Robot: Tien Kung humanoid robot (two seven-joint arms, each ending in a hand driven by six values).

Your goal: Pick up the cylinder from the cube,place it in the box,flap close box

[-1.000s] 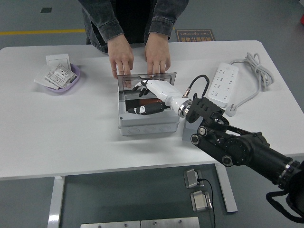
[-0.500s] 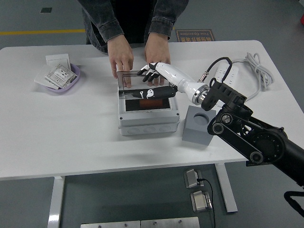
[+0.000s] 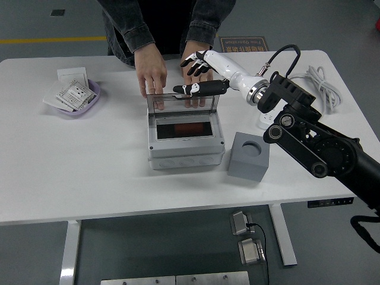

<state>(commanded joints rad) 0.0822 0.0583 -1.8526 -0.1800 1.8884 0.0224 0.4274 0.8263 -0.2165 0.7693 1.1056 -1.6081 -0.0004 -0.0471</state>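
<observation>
Right now my right hand [image 3: 196, 74] hangs over the far edge of the box [image 3: 185, 133], my black arm reaching in from the right side of the table [image 3: 89, 160]. Its fingers are spread and loose, holding nothing: the white-and-black thumb points left just above the top rim of the flap [image 3: 183, 101], and the dark fingertips fan out beyond it.

That box is a pale grey housing with round knock-out marks along its front wall. Its flap is a smoky clear panel standing nearly upright at the back. Down inside, in the dark recess, lies the cylinder [image 3: 189, 128], a reddish-brown bar lying flat on its side, running left to right.

Just beside the box, to its right, sits the cube [image 3: 249, 156], a grey block with an empty round socket in its top face.

Across the table a person presses both hands [image 3: 152, 71] flat on the surface right behind the flap, in dark denim sleeves.

My left arm is out of sight.
</observation>
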